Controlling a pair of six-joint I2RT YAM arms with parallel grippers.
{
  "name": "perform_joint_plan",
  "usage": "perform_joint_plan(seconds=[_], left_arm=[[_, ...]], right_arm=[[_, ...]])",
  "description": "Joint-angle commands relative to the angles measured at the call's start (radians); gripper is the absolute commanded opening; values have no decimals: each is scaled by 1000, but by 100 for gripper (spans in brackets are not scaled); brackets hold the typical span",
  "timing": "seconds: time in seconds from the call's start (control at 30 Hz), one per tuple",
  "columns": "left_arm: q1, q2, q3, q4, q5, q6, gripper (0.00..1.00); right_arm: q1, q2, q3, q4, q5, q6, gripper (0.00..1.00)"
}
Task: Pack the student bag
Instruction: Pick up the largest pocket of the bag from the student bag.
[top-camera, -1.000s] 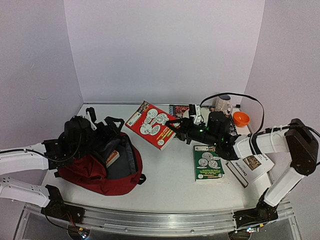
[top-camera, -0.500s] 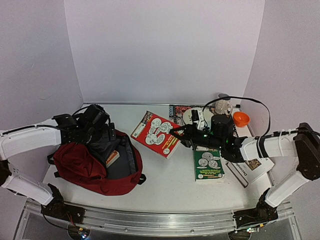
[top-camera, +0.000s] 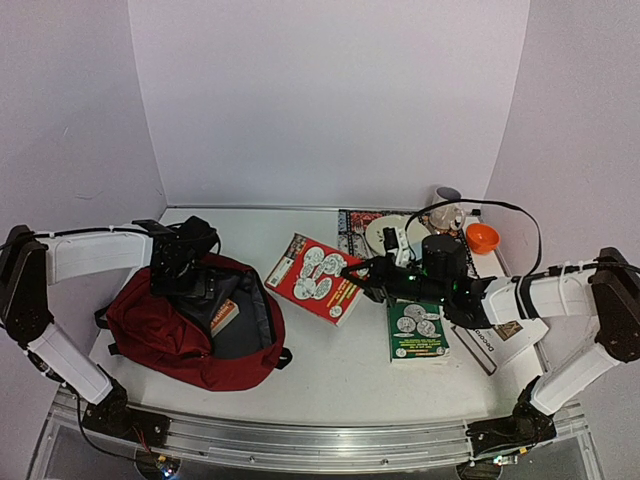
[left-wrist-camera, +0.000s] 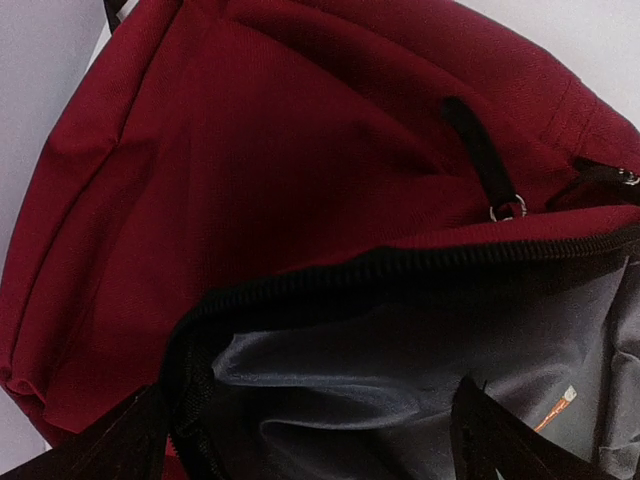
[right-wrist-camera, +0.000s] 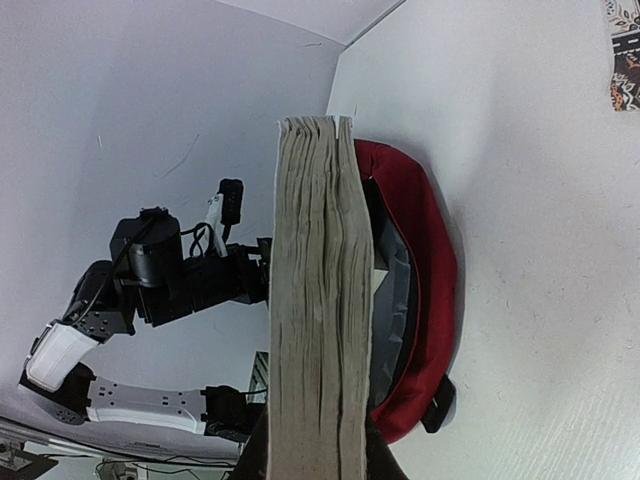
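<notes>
While left claw (left-wrist-camera: 310, 435) gapes empty, right claw (top-camera: 358, 270) grips red book (top-camera: 320, 275); maroon student bag (top-camera: 150, 330) unzipped.

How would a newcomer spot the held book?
Start at the dark red backpack on the left. Right of its open mouth, a red book with round white pictures hangs tilted in the right tool. The green book nearby lies flat.

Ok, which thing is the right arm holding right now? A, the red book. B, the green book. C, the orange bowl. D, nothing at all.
A: the right gripper is clamped on the edge of the red book, while the green book lies flat on the table beside it.
</notes>
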Motion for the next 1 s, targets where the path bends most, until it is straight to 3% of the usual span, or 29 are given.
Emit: perform_joint_plan(seconds=[0.0, 0.27, 0.4, 0.53, 0.77, 0.97], left_arm=[[19, 24, -16, -1, 83, 17, 99], [18, 23, -100, 144, 420, 16, 84], [18, -4, -112, 229, 584, -14, 69], [16, -21, -84, 293, 707, -47, 47], [12, -71, -21, 322, 762, -63, 4], [13, -163, -23, 321, 784, -54, 0]], right_arm=[[25, 3, 50, 94, -36, -12, 0], [36, 29, 62, 95, -47, -17, 0], [36, 21, 46, 81, -49, -21, 0], [35, 5, 18, 69, -47, -22, 0], [35, -37, -9, -11, -26, -35, 0], [17, -115, -38, -126, 61, -48, 0]])
